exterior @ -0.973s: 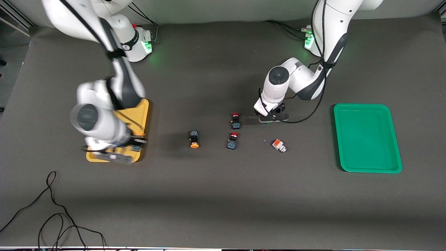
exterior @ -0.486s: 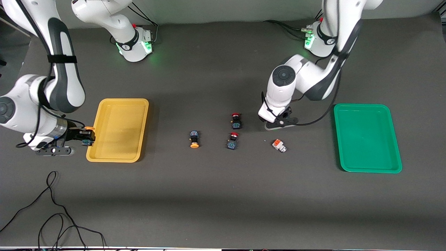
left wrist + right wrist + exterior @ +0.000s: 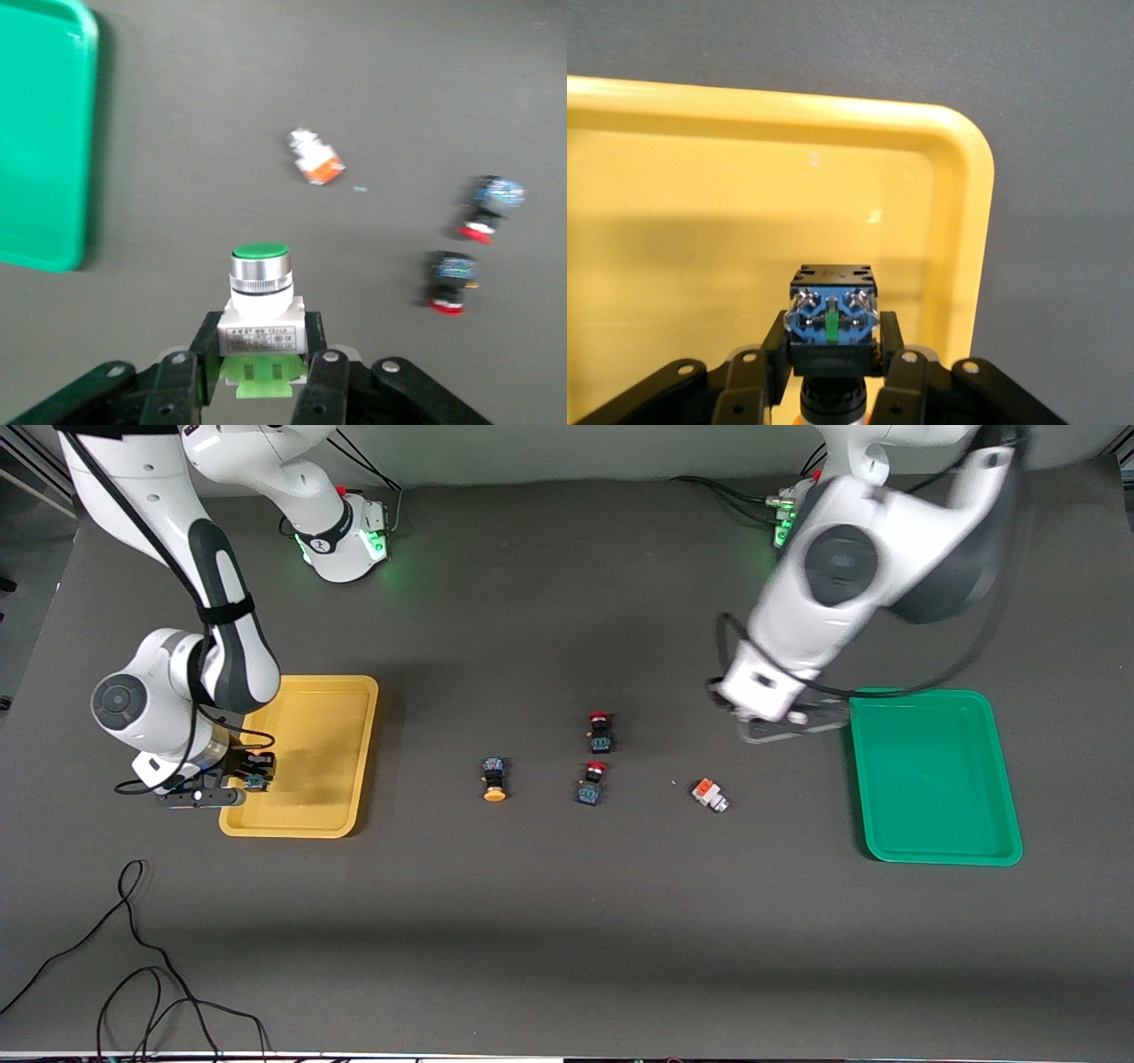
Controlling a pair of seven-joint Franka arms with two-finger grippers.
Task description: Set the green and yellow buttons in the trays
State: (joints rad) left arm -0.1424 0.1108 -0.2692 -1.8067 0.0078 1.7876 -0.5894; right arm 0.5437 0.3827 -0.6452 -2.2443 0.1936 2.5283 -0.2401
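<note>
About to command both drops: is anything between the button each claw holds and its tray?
Nothing visible. The left claw, shut on the green button, is over bare table beside the green tray. The right claw, shut on a black-blue button, is over the yellow tray; the floor below is bare.

two trays (image 3: 306, 824) (image 3: 930, 855), six buttons (image 3: 494, 779), two claws (image 3: 232, 779) (image 3: 802, 724)

Dark grey counter (image 3: 549, 921), yellow tray (image 3: 306, 815), green tray (image 3: 930, 779), green-capped white button (image 3: 260, 297), black-and-blue switch (image 3: 832, 323), orange-capped button (image 3: 493, 778), two red-capped black switches (image 3: 600, 731), orange-and-white part (image 3: 710, 794), black cables (image 3: 133, 974), white arms with black joints.
</note>
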